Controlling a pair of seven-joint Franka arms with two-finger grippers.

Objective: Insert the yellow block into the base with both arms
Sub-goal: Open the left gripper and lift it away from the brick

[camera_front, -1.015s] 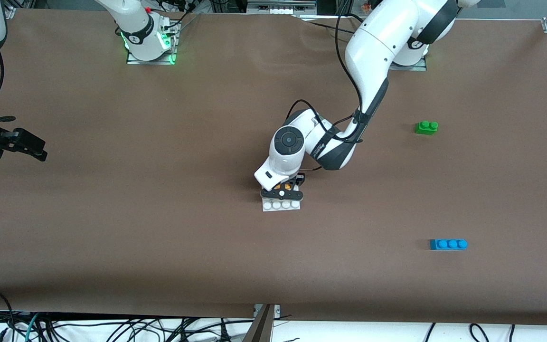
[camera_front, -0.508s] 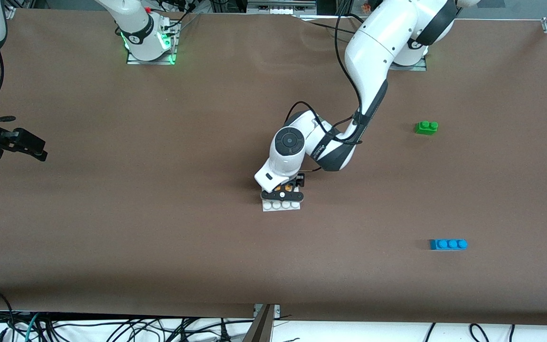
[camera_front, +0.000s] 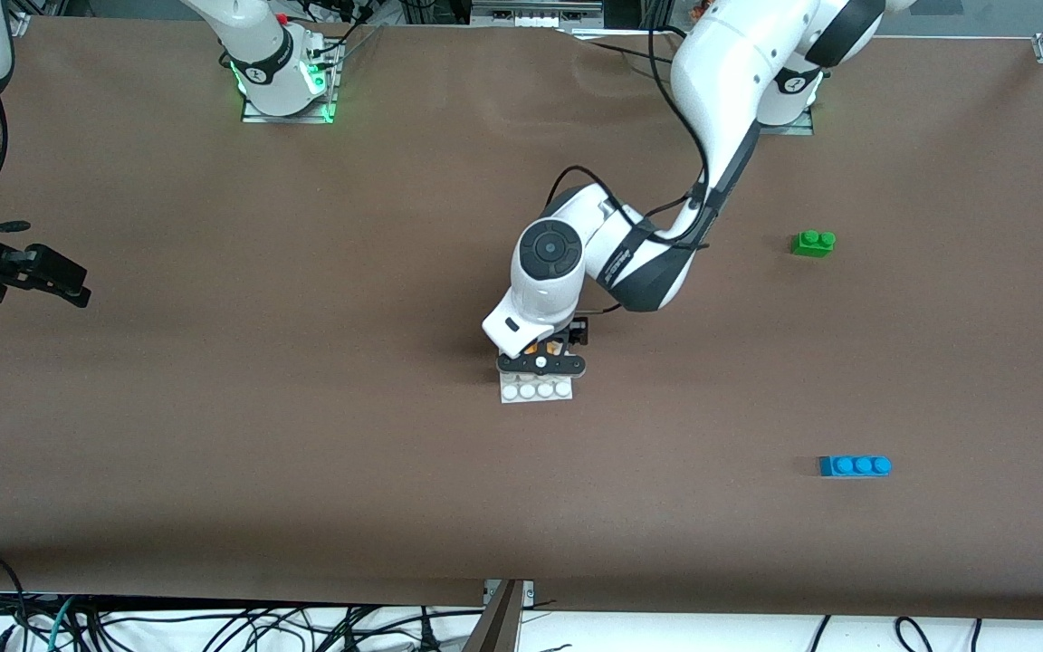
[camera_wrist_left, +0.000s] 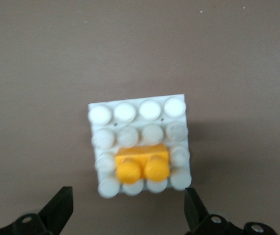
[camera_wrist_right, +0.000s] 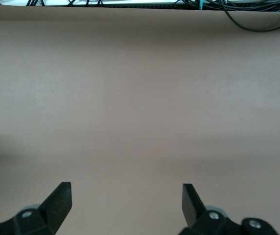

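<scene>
The yellow block point(camera_wrist_left: 142, 164) is seated on the base point(camera_wrist_left: 139, 110), the spread left hand point(camera_wrist_left: 128, 213) is held above it, a lift away is judged next, and the spread right hand point(camera_wrist_right: 125, 205) waits over bare desk point(camera_wrist_right: 140, 98).

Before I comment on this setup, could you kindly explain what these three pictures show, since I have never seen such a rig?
Two white robot arms stand at a brown table. The wide picture looks down from a high camera facing them; the other two come from cameras on each arm's wrist.

The left end effector hangs open over the base, a white studded plate at mid-table. The yellow block sits on it, held by nothing.

The right end effector waits open over bare table at its arm's end, holding nothing.

Toward the left arm's end lie a green brick and, nearer the front camera, a blue brick.
</scene>
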